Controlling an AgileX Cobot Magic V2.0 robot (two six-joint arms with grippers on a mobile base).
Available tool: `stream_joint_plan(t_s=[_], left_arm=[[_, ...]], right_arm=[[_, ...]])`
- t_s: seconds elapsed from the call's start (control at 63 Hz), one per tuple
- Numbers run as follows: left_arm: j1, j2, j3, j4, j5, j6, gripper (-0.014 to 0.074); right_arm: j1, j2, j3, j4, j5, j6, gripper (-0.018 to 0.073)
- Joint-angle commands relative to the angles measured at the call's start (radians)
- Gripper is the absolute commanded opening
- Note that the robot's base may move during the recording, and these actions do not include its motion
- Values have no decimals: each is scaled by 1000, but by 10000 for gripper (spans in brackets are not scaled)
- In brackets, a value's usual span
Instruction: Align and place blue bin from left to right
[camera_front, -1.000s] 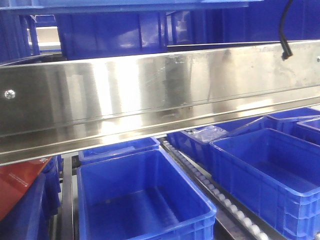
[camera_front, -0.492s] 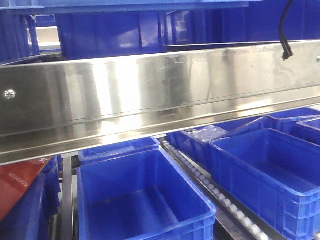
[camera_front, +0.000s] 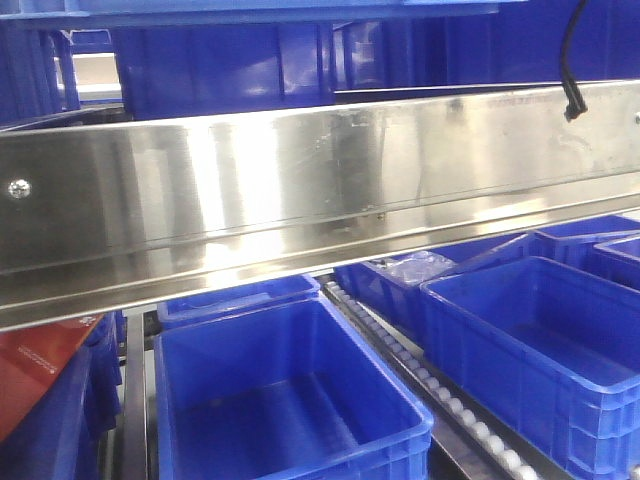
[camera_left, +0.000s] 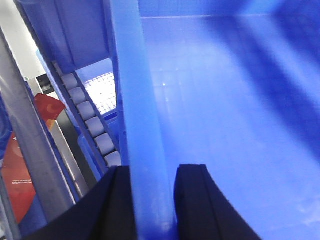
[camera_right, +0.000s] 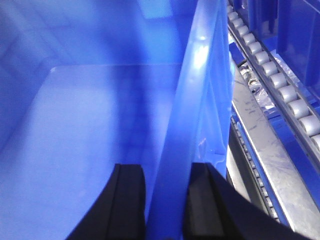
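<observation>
The blue bin (camera_left: 225, 100) fills the left wrist view, bright blue with a smooth floor. My left gripper (camera_left: 152, 170) straddles its thick left rim (camera_left: 135, 100) and is shut on it, one black finger on each side. In the right wrist view the same kind of bin interior (camera_right: 90, 125) shows, and my right gripper (camera_right: 164, 167) is shut on its right wall (camera_right: 195, 90). The front view shows an open blue bin (camera_front: 290, 400) at the bottom centre. Neither gripper appears in that view.
A wide steel rail (camera_front: 320, 180) crosses the front view, with a black cable (camera_front: 570, 60) hanging at its right. Roller tracks (camera_left: 87, 117) (camera_right: 285, 95) run beside the bin. More blue crates (camera_front: 540, 330) stand to the right and behind. A red card (camera_front: 40, 360) lies at the left.
</observation>
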Motion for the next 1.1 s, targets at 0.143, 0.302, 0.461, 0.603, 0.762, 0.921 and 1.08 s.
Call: stream_joint_plan(t_s=[0.143, 0.302, 0.461, 0.603, 0.762, 0.921, 1.08], left_arm=[[-30, -29, -23, -221, -352, 0, -111], [-30, -29, -23, -221, -279, 0, -111], [-30, -28, -14, -221, -214, 0, -111], [-30, -10, -14, -219, -135, -2, -111], [-30, 37, -14, -231, -68, -50, -111], [-30, 79, -14, -232, -62, -97, -111], [-30, 118, -14, -227, -64, -115, -111]], right_arm=[[-26, -24, -19, 109, -130, -80, -154], [-37, -20, -19, 109, -152, -144, -154], [-37, -2, -19, 109, -192, -199, -154], [-37, 36, -19, 109, -208, -227, -154], [-37, 80, -19, 109, -245, -255, -154], [-37, 113, -19, 109, -271, -265, -154], [-37, 148, -19, 109, -273, -265, -149]])
